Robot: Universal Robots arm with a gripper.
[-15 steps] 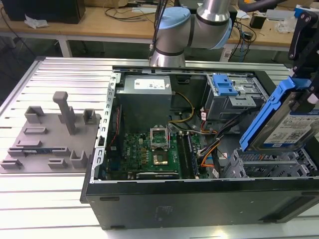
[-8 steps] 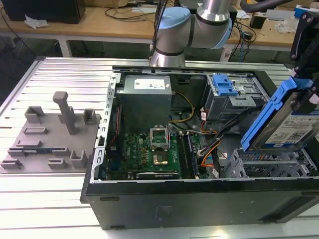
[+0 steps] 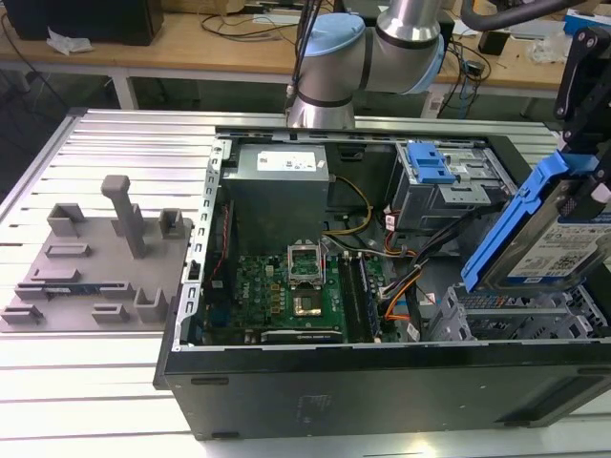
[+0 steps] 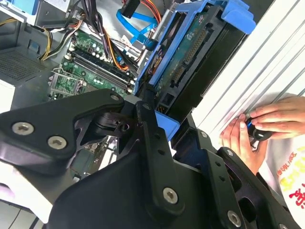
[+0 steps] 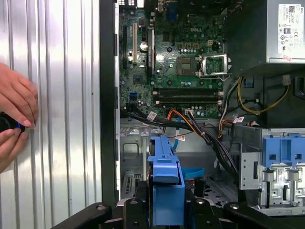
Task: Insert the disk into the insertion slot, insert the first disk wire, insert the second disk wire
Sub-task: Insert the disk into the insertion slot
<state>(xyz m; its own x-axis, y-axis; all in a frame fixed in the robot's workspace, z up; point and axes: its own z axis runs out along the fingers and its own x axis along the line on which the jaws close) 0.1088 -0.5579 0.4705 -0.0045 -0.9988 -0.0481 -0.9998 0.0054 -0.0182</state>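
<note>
Hand: we see the hand (image 5: 167, 209) clenched on the disk (image 3: 561, 243), its black fingers (image 5: 136, 212) pressing both sides of the blue carrier (image 3: 506, 224).
Disk: it hangs steeply tilted at the exterior view's right, label side up, just over the insertion slot (image 3: 506, 320); we cannot tell whether its lower edge touches the cage.
Insertion slot: a low perforated grey cage in the near right corner of the computer case (image 3: 315, 391).
Cables: orange and black cables (image 3: 406, 286) run between the motherboard (image 3: 286, 296) and the slot.
Taller bay: its blue latch (image 3: 430, 162) sits farther back than the slot.
Worktop: the ribbed metal worktop (image 3: 95, 382) carries the case and, at the exterior view's left, a grey fixture plate (image 3: 95, 258).
Person: in the first wrist view we see a person's fingers (image 5: 16, 102) on a small black object (image 5: 7, 124) beside the case.
</note>
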